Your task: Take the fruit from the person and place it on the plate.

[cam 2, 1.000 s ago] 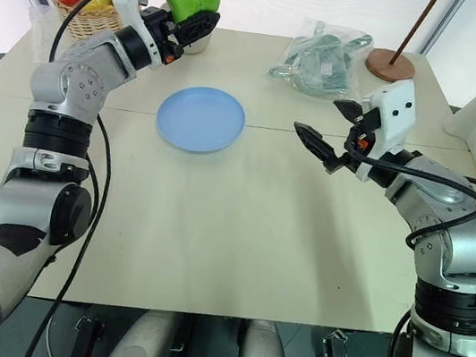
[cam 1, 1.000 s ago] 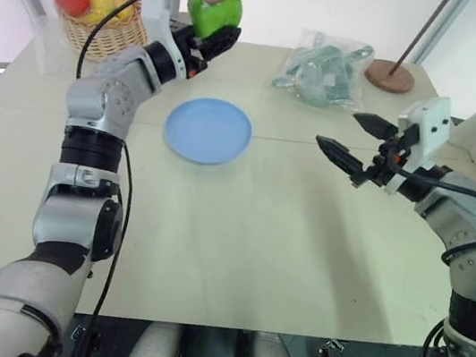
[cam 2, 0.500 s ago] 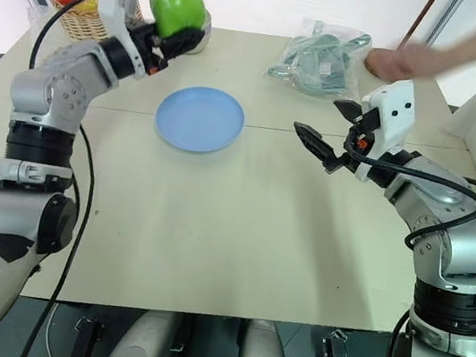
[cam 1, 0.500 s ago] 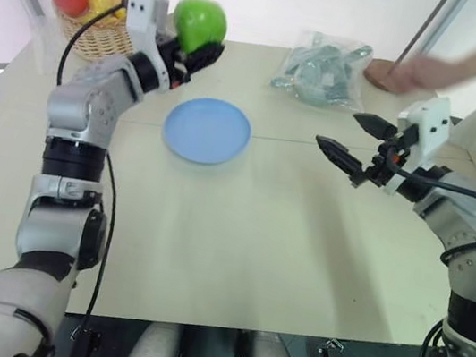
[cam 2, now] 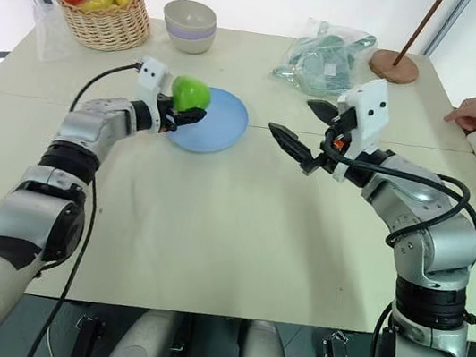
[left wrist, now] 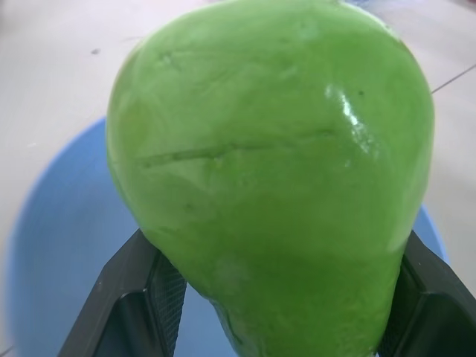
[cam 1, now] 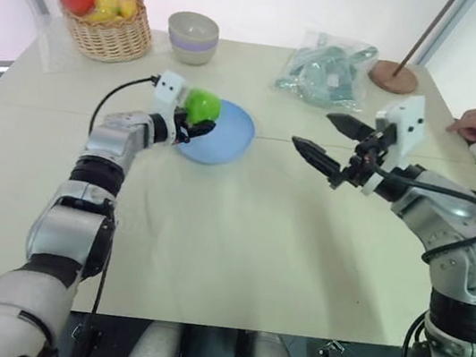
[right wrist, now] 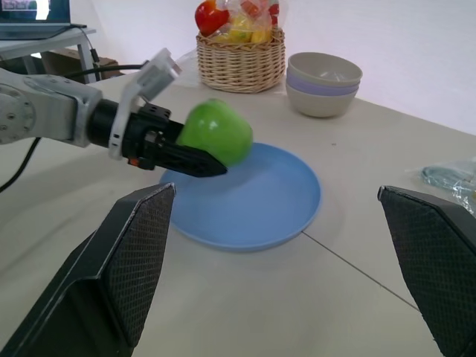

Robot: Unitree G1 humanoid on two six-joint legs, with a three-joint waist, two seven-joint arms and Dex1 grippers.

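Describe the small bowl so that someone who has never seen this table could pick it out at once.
Look to the far edge of the beige table, next to the wicker basket of wrapped fruit. The bowl stands there in a nested stack, round and deep, beige with a lilac band, unlike the flat blue plate.

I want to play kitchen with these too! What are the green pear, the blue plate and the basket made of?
The green pear looks like plastic: very glossy, with a seam line across it, though I can't be sure. The blue plate looks like smooth matte plastic, one even colour with a thin raised rim. The basket is woven wicker, or something like it; you can see the tan strands.
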